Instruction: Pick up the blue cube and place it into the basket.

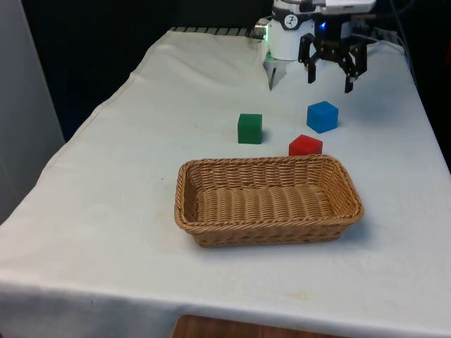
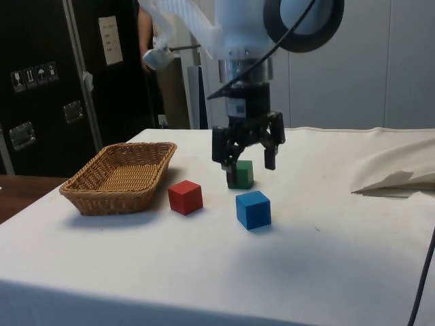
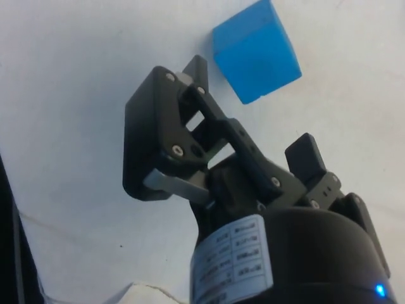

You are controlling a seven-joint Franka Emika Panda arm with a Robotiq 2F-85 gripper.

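The blue cube (image 1: 322, 116) sits on the white cloth near the front view's right, close to the other blocks. From the side, the blue cube (image 2: 253, 209) is the block nearest that camera. My gripper (image 1: 329, 83) hangs open and empty above the cloth, just beyond the cube on the robot's side and higher than it. In the side view the gripper (image 2: 246, 163) hovers over the table with its fingers spread. The wrist view has the blue cube (image 3: 255, 50) just past the open gripper (image 3: 251, 111). The wicker basket (image 1: 187, 204) stands empty nearer the front edge.
A red cube (image 1: 305, 146) lies between the blue cube and the basket's far rim. A green cube (image 1: 249, 128) stands left of it. The cloth bunches into a fold (image 2: 394, 173) at the side view's right. A person (image 2: 146, 34) stands behind the table.
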